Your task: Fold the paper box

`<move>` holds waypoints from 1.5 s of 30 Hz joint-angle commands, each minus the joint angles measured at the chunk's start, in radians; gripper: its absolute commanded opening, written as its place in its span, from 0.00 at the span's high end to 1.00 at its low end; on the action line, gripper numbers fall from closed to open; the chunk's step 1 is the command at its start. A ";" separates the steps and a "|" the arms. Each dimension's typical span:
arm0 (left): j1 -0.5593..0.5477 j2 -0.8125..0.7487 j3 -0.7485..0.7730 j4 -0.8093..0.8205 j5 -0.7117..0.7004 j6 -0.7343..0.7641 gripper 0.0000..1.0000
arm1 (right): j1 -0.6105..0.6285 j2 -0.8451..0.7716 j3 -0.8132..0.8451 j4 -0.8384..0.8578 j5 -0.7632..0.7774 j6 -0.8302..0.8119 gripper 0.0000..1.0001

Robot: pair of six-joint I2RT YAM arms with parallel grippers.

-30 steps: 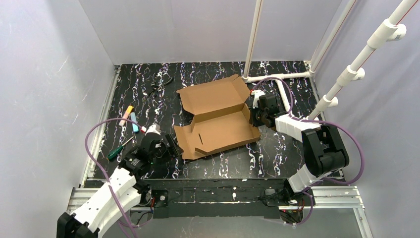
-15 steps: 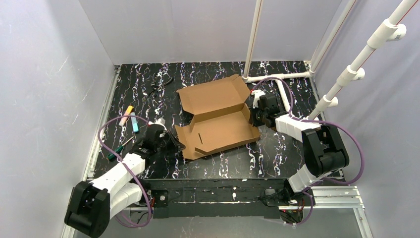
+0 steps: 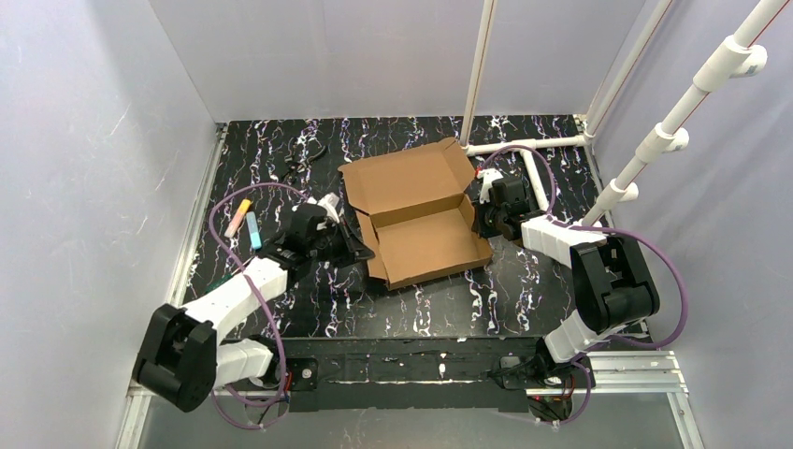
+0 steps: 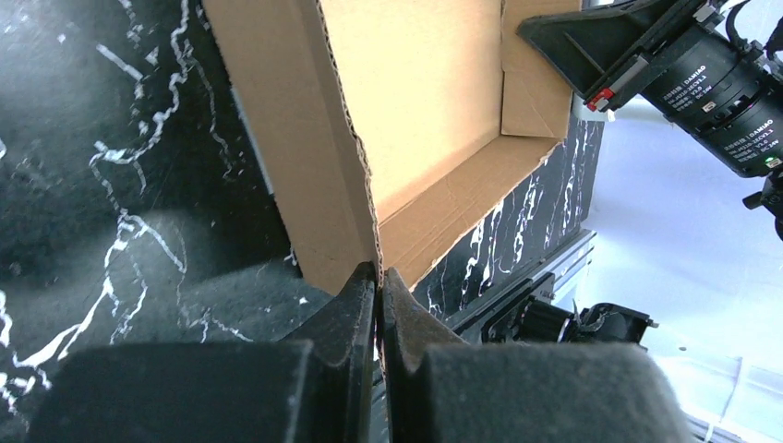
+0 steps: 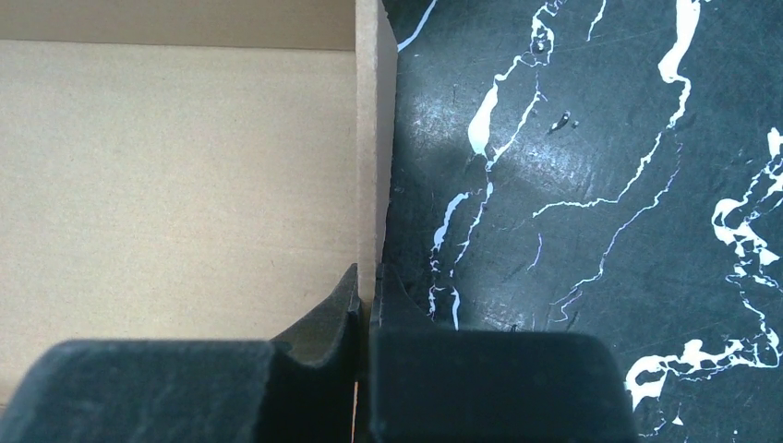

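Note:
The paper box (image 3: 425, 224) is a brown cardboard tray lying open in the middle of the table, its lid panel (image 3: 404, 178) spread flat toward the back. My left gripper (image 3: 361, 247) is shut on the box's left side wall (image 4: 319, 157), which stands upright; the corrugated edge runs down between the fingertips of that gripper (image 4: 379, 273). My right gripper (image 3: 478, 221) is shut on the right side wall (image 5: 375, 138), the wall pinched at the gripper's tips (image 5: 367, 273). The tray floor (image 5: 166, 166) shows bare beside it.
A pink-orange marker (image 3: 237, 216) and a blue one (image 3: 254, 231) lie at the left of the table. A dark tool (image 3: 304, 152) lies at the back left. White pipes (image 3: 535, 166) lie at the back right, near an upright pole (image 3: 479, 75).
My left arm has swung in toward the box and shut on its left side wall. That flap lay flat before and now stands upright. The right gripper has not moved.

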 commanded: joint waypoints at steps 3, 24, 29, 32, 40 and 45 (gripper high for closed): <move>-0.034 0.100 0.092 0.021 0.079 0.040 0.81 | 0.009 -0.010 -0.003 0.041 -0.043 0.015 0.99; 0.034 0.045 -0.146 0.462 0.142 -0.120 0.31 | 0.009 -0.003 0.001 0.030 -0.051 0.011 0.99; 0.055 0.040 -0.216 0.643 0.129 -0.202 0.27 | 0.009 0.008 0.004 0.026 -0.058 0.008 0.99; 0.067 0.077 -0.251 0.782 0.136 -0.264 0.27 | 0.009 0.010 0.006 0.022 -0.058 0.005 0.99; 0.070 0.159 -0.250 0.843 0.152 -0.319 0.52 | 0.009 0.017 0.009 0.019 -0.063 0.003 0.99; 0.069 0.186 -0.261 0.843 0.150 -0.319 0.63 | 0.009 0.020 0.010 0.018 -0.065 0.003 0.99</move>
